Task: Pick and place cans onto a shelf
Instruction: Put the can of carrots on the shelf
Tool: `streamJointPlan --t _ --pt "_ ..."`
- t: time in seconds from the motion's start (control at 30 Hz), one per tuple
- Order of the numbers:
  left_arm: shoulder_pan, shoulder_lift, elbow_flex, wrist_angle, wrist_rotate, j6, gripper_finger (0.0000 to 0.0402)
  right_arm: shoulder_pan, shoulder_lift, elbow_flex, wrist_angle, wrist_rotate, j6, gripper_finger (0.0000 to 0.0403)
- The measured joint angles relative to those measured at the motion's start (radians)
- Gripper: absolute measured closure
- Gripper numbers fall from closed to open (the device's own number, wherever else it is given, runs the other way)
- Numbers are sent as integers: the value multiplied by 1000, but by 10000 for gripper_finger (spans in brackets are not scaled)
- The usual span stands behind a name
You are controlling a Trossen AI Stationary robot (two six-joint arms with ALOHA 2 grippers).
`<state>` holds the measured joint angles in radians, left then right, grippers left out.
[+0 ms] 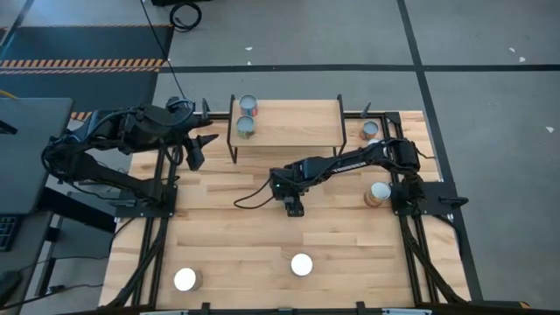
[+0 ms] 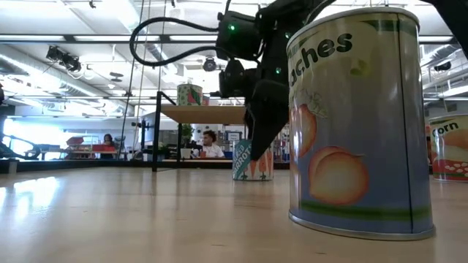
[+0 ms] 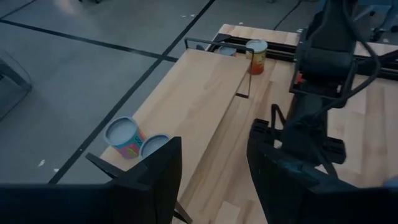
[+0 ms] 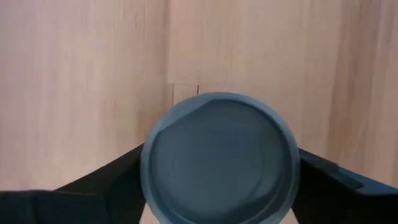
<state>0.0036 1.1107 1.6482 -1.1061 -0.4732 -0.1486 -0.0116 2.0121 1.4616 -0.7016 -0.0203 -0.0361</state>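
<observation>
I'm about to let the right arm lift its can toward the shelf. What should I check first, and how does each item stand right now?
1. Can centred between the right gripper's fingers: ok.
2. Fingers closed firmly on the can: cannot tell.
3. Free room on the shelf beside its two cans: ok.
4. Left gripper off to the shelf's left, out of the path: ok.
5. Other cans near the right arm's base clear of the lift: ok.

Grey floor [image 1: 490, 52] with dark seam lines, hazard-striped tape [image 1: 83, 63] upper left; open hall with ceiling strip lights [image 2: 88, 33]; seated people [image 2: 210, 146] far back.
</observation>
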Motion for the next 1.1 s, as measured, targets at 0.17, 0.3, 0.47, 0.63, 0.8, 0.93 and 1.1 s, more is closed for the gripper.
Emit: streamJointPlan --t 0.17,0.3,0.47,0.63,0.8,0.93,1.1 --pt "0 0 0 3 19 0 214 0 -2 235 -262 0 -24 115" --pt "0 0 0 13 6 0 214 -32 -6 437 -324 7 -54 115" --pt "0 -14 0 14 -81 -9 214 -120 -7 586 -336 120 -96 115" --pt "0 -48 1 14 -140 -24 214 -235 -3 606 -318 170 -152 108" --pt "0 -66 1 15 -196 -54 214 -330 17 599 -286 141 -194 106" --pt "0 -78 1 16 -227 -72 214 -373 16 561 -219 57 -211 91" --pt "0 -79 1 41 -234 -99 214 -405 16 492 -158 12 -229 72"
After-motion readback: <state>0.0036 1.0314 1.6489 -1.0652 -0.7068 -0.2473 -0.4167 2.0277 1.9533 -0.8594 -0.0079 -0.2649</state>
